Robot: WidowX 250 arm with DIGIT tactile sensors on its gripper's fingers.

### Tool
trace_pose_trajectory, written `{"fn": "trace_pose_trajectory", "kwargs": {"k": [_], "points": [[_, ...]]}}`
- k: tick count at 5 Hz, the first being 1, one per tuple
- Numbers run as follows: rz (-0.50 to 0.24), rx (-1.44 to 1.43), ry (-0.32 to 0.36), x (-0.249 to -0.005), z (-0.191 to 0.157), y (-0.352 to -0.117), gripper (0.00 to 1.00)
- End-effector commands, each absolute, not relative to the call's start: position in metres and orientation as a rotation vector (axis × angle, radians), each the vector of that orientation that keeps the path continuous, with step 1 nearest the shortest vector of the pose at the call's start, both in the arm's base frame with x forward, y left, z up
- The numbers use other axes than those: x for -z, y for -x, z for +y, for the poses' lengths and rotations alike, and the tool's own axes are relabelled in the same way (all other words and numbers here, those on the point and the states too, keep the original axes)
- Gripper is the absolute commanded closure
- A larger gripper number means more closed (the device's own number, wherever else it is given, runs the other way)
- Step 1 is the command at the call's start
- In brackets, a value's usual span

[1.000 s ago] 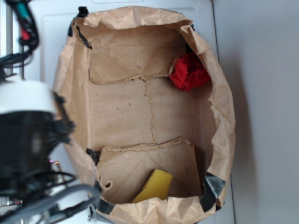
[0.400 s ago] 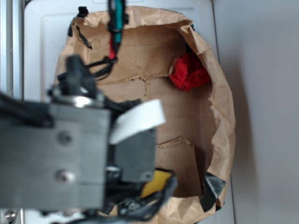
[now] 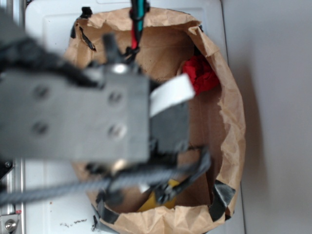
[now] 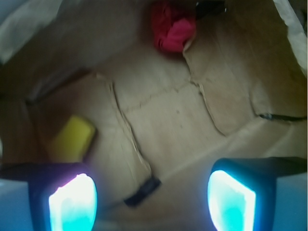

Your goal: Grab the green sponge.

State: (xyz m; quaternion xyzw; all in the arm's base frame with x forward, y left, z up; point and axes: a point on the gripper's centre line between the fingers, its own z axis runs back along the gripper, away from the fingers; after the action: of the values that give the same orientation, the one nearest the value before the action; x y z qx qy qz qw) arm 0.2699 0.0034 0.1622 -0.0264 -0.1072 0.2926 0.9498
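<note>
One green sponge is seen, flat and yellow; its green face is not made out. It lies on the floor of the paper bag, at the bag's near end in the exterior view and only partly shown behind cables. One red cloth wad is seen at the far end, well apart from the sponge. The gripper is held wide open above the bag floor, nothing between its two glowing fingertips. In the exterior view the blurred arm covers most of the bag.
</note>
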Motion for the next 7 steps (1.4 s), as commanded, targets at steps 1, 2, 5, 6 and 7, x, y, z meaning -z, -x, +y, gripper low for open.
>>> {"fn": "trace_pose_trajectory", "kwargs": {"k": [1,2,5,6,7], "points": [[-0.282,-0.652,0.104,-0.149,0.01,-0.274,0.0],[-0.282,-0.652,0.104,-0.149,0.01,-0.274,0.0],[-0.282,-0.652,0.104,-0.149,0.01,-0.274,0.0],[-0.282,-0.652,0.104,-0.149,0.01,-0.274,0.0],[-0.25,-0.733,0.069,-0.134,0.006,-0.285,0.0]]}}
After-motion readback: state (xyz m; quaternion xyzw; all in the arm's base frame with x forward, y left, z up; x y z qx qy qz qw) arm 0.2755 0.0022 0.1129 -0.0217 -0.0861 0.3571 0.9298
